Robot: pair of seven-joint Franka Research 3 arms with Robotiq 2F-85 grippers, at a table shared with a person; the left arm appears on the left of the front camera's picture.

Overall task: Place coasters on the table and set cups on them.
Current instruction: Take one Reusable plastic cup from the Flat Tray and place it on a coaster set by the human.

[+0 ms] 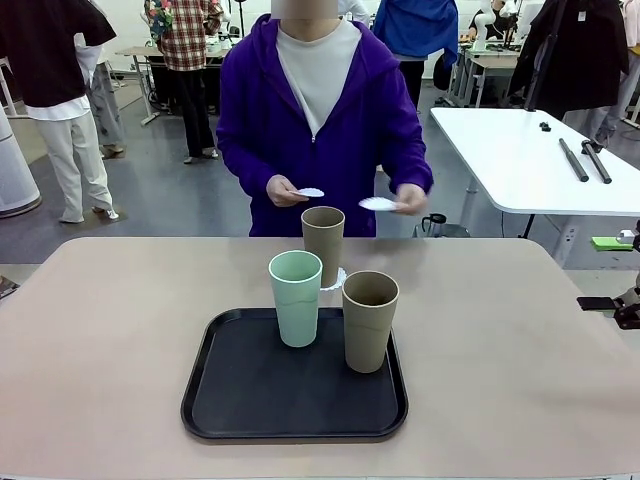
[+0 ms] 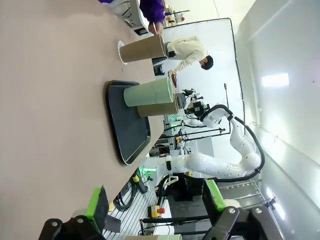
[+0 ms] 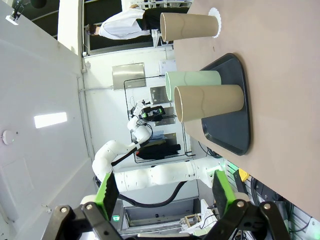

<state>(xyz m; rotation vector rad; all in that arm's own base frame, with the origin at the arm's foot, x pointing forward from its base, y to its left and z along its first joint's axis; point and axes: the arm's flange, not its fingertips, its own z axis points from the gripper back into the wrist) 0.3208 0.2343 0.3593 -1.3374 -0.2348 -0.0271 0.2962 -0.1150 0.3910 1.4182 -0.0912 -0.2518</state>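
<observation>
my left gripper [image 2: 155, 202] hangs at one side of the table [image 2: 50, 125]. its two green-padded fingers [image 2: 96, 207] are spread wide, with nothing between them. my right gripper [image 3: 165, 195] hangs at the other side in the same way, fingers apart and holding nothing.

a black tray [image 1: 250, 400] lies in the middle of the table, toward my side. two cups stand upright on it. the green cup [image 1: 296, 297] is in the far middle part. the near brown cup [image 1: 370, 320] is just to its right and a little closer to me. i cannot tell whether these two touch.

the far brown cup [image 1: 323, 245] stands upright on the bare table just past the tray's far edge. it sits on the first coaster [image 1: 336, 278], whose scalloped white rim peeks out at the cup's base on the right.

a person in a purple hoodie stands at the far side of the table. one hand [image 1: 285, 190] holds the second coaster [image 1: 310, 192] by its edge. the other hand [image 1: 408, 198] holds the third coaster [image 1: 377, 204]. both coasters are up in the air behind the far brown cup, clear of the tabletop.
</observation>
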